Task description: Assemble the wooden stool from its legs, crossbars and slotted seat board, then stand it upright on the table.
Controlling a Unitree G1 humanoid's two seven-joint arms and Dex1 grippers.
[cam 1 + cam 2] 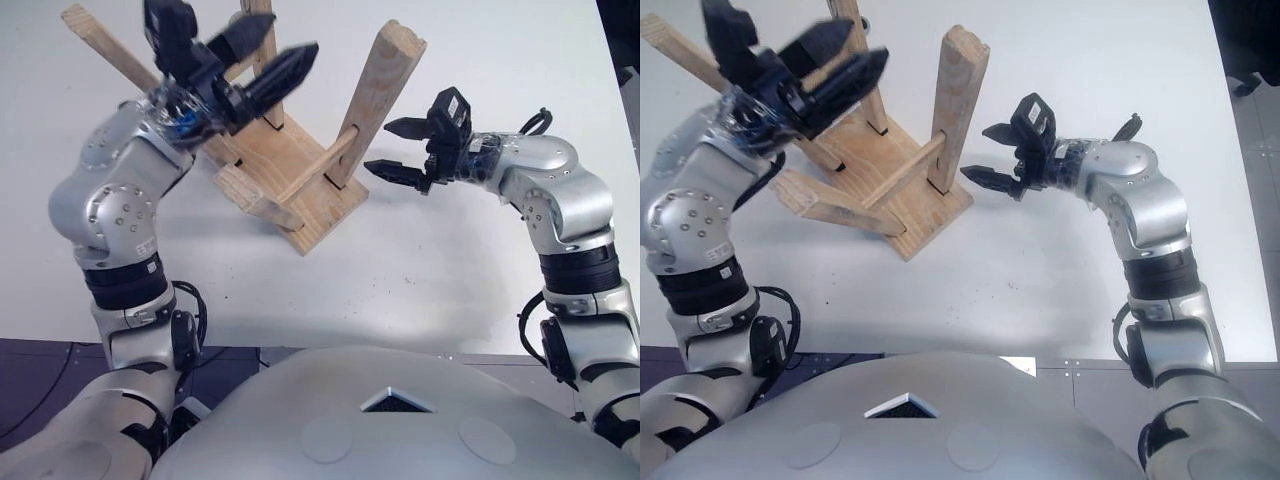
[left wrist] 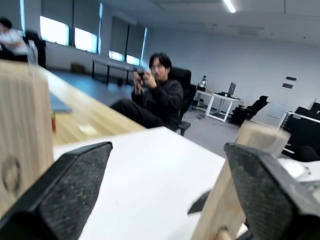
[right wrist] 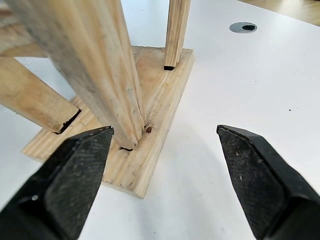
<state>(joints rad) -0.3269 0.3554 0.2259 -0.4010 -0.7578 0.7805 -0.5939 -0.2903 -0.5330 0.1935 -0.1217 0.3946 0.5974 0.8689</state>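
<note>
Plainly saw wooden stool (image 1: 290,175) inverted on white table (image 1: 450,270), seat board (image 3: 150,150) flat, legs up. Found left gripper (image 1: 293,36) spread wide above legs, right gripper (image 1: 378,146) released beside the leg nearest it. Noted office behind: windows (image 2: 65,35), desks (image 2: 220,100), ceiling light (image 2: 230,5).

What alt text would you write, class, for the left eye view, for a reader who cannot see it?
A wooden stool lies upside down on a white table, legs pointing up. The robot's left hand hangs open over the legs; its right hand is open beside the right-hand leg, holding nothing.
</note>
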